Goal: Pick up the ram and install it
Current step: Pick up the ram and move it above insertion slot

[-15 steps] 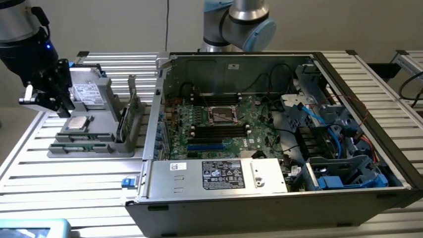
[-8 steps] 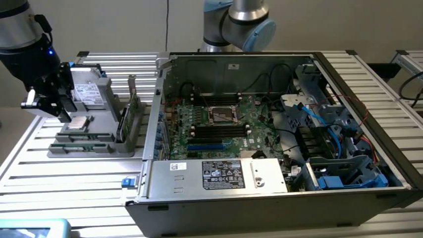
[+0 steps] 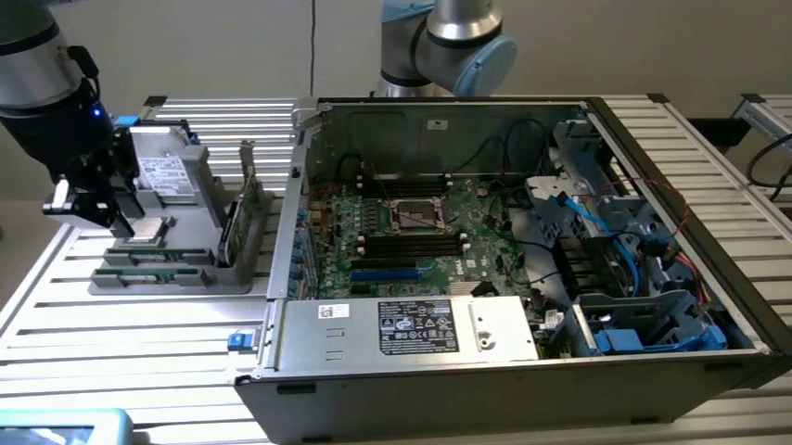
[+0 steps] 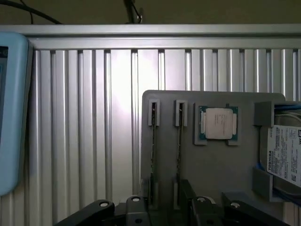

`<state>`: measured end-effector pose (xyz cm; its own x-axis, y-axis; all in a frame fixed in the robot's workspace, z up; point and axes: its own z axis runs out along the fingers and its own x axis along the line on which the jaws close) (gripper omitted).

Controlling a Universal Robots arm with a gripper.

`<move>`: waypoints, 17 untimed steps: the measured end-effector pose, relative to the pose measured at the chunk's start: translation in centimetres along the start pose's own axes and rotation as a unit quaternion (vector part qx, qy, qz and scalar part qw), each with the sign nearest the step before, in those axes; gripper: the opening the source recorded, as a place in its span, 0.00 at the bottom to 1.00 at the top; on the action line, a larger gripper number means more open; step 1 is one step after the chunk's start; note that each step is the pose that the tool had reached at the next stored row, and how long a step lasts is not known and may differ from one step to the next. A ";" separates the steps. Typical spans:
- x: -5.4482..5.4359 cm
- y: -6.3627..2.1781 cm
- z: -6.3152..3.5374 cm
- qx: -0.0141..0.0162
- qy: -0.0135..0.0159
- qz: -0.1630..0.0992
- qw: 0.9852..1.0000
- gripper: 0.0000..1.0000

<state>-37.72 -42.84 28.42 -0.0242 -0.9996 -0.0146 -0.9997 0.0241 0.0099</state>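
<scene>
Open grey metal computer case (image 3: 371,130) sat on the slatted aluminium table (image 3: 124,334), one grey plastic parts tray (image 3: 173,278) beside it.
The wrist view showed two thin green ram sticks (image 4: 153,136) edge-on in the tray's slots and one square silver processor (image 4: 218,123). The black gripper (image 4: 164,209) hovered over the sticks, jaws apart and empty.

Open black metal computer case (image 3: 495,394) on slatted aluminium tabletop (image 3: 124,324). Grey plastic tray (image 3: 173,278) beside it (square silver processor chip (image 4: 218,123) aboard).
</scene>
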 end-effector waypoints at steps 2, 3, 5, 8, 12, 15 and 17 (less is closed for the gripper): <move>0.0 0.00 0.36 0.000 0.000 -0.006 1.000 0.39; 0.0 0.01 0.54 0.000 0.000 -0.008 1.000 0.39; 0.0 0.01 0.91 0.000 0.000 -0.010 1.000 0.39; 0.1 0.00 1.45 0.000 0.000 -0.010 1.000 0.39; 0.1 -0.08 2.18 0.000 0.000 -0.010 1.000 0.39; 0.2 -0.12 2.72 0.000 0.000 -0.010 1.000 0.39; 0.3 -0.25 3.08 0.000 0.000 -0.010 1.000 0.39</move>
<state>-37.51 -43.08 25.33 -0.0051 -0.9999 -0.0147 -0.9999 0.0050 0.0099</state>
